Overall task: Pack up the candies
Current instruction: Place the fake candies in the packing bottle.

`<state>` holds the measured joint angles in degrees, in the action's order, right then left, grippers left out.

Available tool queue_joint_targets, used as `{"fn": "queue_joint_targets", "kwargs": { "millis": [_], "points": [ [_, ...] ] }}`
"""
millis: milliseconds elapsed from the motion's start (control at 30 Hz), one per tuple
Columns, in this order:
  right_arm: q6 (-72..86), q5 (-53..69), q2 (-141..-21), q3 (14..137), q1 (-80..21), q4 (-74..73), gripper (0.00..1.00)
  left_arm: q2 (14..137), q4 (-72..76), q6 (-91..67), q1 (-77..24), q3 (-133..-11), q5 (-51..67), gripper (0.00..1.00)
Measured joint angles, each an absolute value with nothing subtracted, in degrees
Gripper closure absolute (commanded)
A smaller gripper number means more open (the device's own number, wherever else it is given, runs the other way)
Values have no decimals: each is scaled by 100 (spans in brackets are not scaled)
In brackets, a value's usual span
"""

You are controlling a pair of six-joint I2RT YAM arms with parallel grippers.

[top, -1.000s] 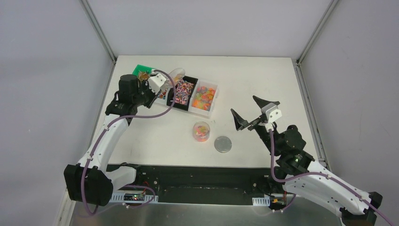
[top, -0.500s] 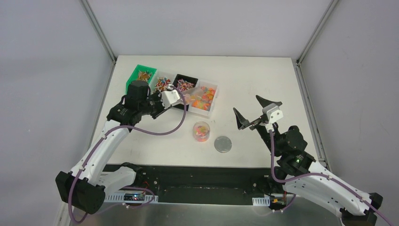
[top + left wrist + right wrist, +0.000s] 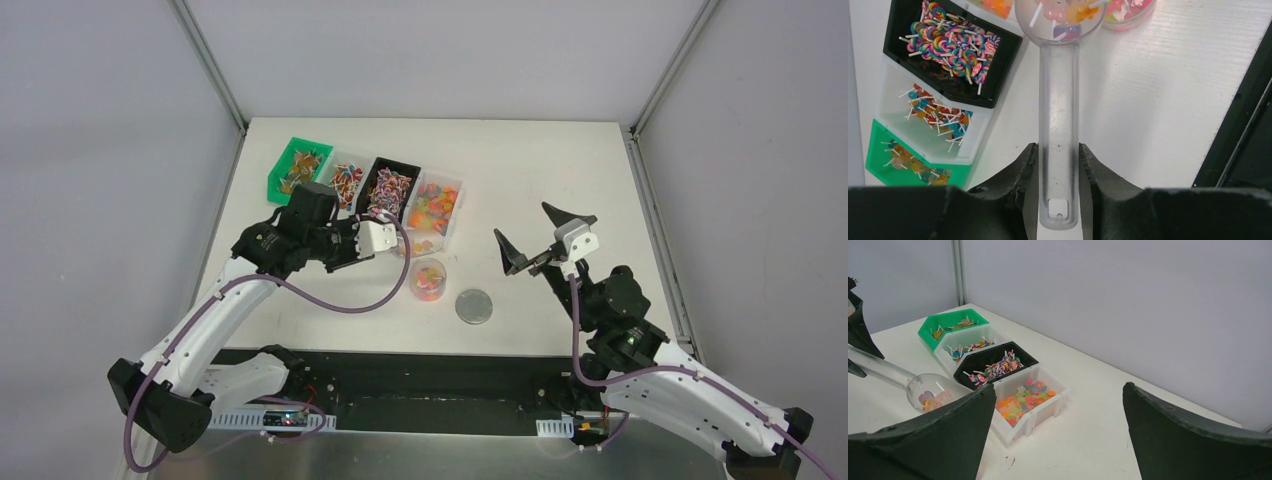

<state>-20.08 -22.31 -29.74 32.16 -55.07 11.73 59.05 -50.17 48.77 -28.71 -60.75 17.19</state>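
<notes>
holding candies (image 3: 1075,11), a clear scoop (image 3: 1059,100) hangs beside the part-filled cup (image 3: 429,296).

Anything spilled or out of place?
Nothing stands out. The candies sit in the four bins, the scoop and the jar; none show loose on the table. The lid lies flat beside the jar.

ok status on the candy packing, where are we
Left gripper shut on clear scoop, loaded with candies, near the cup. Right gripper open, empty, right of cup. Grey lid off, beside cup; nothing blocking.
</notes>
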Motion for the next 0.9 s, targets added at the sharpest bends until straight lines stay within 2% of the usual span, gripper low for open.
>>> {"fn": "queue_joint_targets", "kwargs": {
  "millis": [900],
  "points": [
    [-2010,-2235,-3002,3216,-5507,1188,0,6307,-5946,5046,-3675,-6635,692,100]
  ]
}}
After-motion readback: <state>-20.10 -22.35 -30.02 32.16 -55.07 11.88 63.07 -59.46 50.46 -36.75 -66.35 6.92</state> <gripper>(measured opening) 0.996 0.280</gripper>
